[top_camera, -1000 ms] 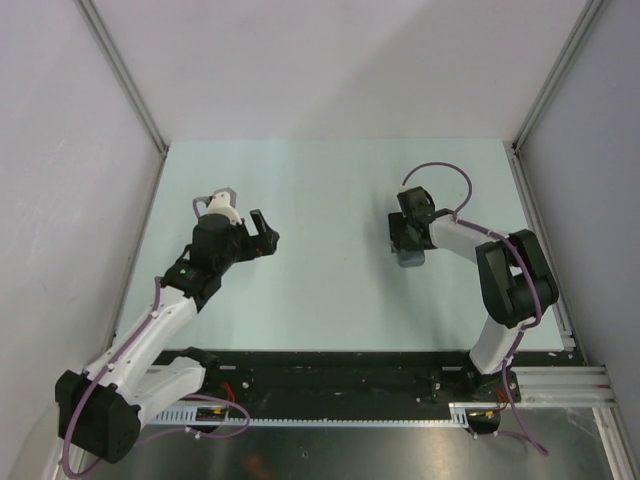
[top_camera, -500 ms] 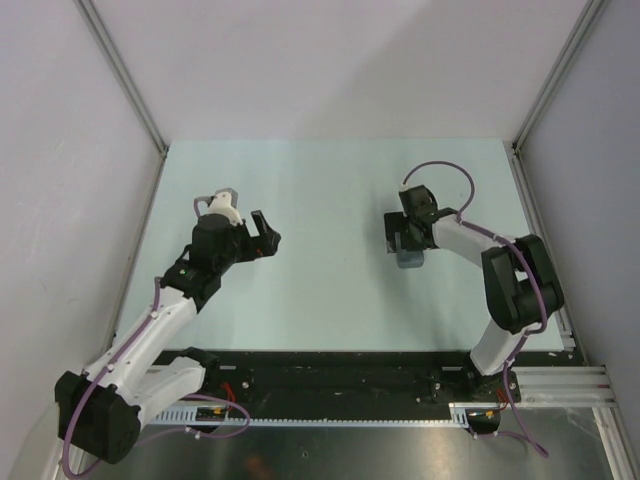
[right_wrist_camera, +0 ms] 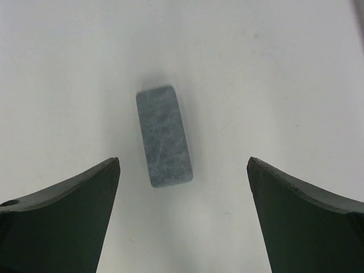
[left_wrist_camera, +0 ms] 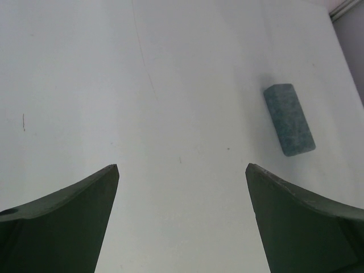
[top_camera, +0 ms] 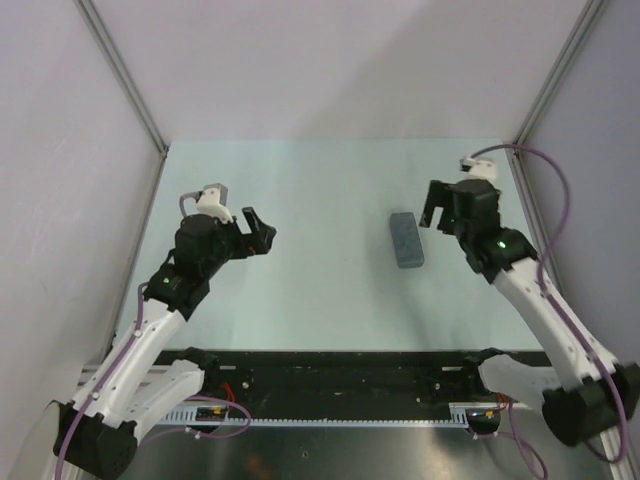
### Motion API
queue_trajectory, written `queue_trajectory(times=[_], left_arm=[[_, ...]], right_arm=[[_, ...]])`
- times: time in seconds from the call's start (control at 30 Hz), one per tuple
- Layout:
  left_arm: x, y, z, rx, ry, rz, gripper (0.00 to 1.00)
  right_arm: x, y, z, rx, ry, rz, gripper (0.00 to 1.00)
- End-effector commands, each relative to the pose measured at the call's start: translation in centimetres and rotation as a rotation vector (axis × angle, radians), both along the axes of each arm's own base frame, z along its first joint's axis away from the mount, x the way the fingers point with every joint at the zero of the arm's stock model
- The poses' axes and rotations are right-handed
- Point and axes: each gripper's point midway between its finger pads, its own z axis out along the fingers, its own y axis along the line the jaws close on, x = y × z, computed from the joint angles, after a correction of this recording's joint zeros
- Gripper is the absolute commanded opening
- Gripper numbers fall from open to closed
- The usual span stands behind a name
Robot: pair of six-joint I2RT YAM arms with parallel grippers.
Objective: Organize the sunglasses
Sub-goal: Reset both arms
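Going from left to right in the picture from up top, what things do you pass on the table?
left gripper, open → grey textured oblong case, lying flat on the table → right gripper, open

Built of white tubular links and chunky black joints in both the left arm (top_camera: 140, 345) and the right arm (top_camera: 545, 310), strung with looping purple cables (top_camera: 530, 151), capped white at each wrist, and tipped by a black left gripper (top_camera: 258, 228) and right gripper (top_camera: 436, 212) with dark, wedge-shaped fingers (left_wrist_camera: 62, 222).
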Motion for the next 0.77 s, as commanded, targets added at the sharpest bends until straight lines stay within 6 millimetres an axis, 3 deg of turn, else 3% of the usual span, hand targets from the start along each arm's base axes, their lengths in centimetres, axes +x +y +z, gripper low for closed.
queue_trajectory(times=[0.0,0.23,0.37,0.73], left_arm=[[-0.4,0.0,4.7,-0.023,-0.102,-0.023,1.0],[-0.6,-0.5,7.0,-0.047,-0.136,-0.055,1.0],[-0.3,-0.8,7.1,-0.046,-0.125,-0.063,1.0],[0.0,-0.4,8.3,-0.034,-0.152,-0.042,1.0]], right_arm=[[-3.6,-4.1,6.2,0.09,-0.202,-0.205,1.0],[-8.1,-8.6,11.3,0.155,-0.41,-0.379,1.0],[-8.7,-9.1,13.3,0.151,-0.472,-0.375,1.0],[-7.8,-8.6,12.9,0.136,-0.444,-0.36,1.0]])
